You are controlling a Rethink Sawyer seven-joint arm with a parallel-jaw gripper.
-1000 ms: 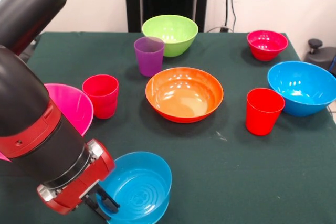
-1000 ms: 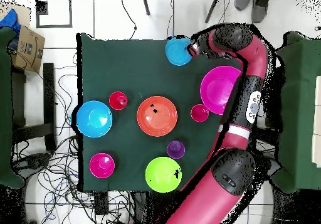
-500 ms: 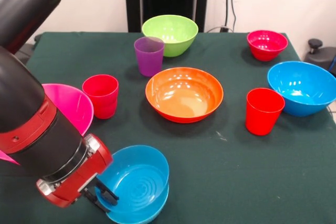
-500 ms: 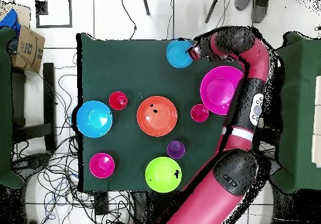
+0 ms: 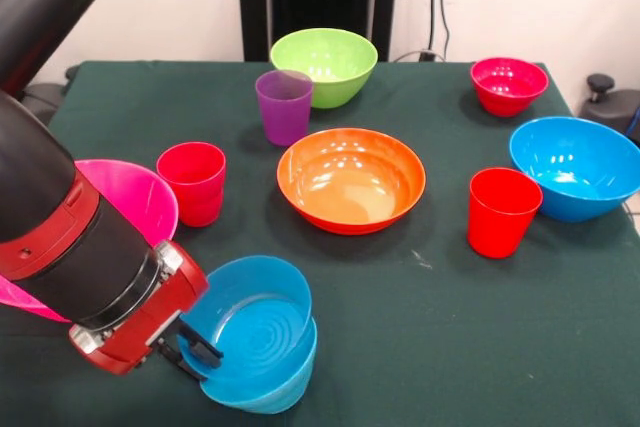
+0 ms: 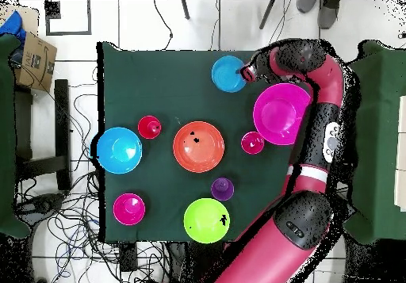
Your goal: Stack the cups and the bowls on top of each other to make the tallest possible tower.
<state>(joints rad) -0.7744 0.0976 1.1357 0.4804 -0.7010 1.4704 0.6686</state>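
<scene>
Dark green matt cloth (image 5: 470, 347) covers the table, faintly speckled with lint. Light glares off the glossy wide orange plastic bowl (image 5: 351, 179) and the shiny large blue plastic bowl (image 5: 578, 167). The small blue plastic bowl (image 5: 255, 332) shows fine moulded rings inside. The purple plastic cup (image 5: 284, 106) looks translucent, the two smooth red plastic cups (image 5: 192, 182) opaque. The arm's black shell (image 5: 60, 217) looks satin, its red collar (image 5: 140, 332) glossy.

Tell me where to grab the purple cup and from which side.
Grip the purple cup by its rim, coming straight down from above with one finger inside the open mouth. It stands upright, mouth up, and the lime green bowl sits close behind it, so a side approach from there looks crowded.
</scene>
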